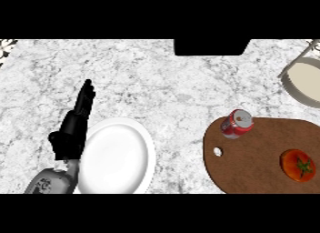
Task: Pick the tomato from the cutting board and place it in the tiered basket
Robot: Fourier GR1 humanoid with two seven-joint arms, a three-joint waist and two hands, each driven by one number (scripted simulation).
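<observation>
The round red tomato [297, 164] lies untouched on the brown wooden cutting board [257, 159]; beside the white plate [116, 157], the left hand [72, 129] rests, fingers straight, holding nothing.

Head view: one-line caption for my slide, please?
Tomato and can on cutting board; left hand open beside white plate.

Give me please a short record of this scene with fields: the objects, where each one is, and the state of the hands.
tomato: on the cutting board, right part
cutting board: brown, lower right of the counter
can: red, at the board's upper left edge
plate: white, lower left
basket: upper right corner, partly cut off
left hand: open, fingers straight, beside the plate's left rim
right hand: not in view
task: tomato not yet picked
</observation>
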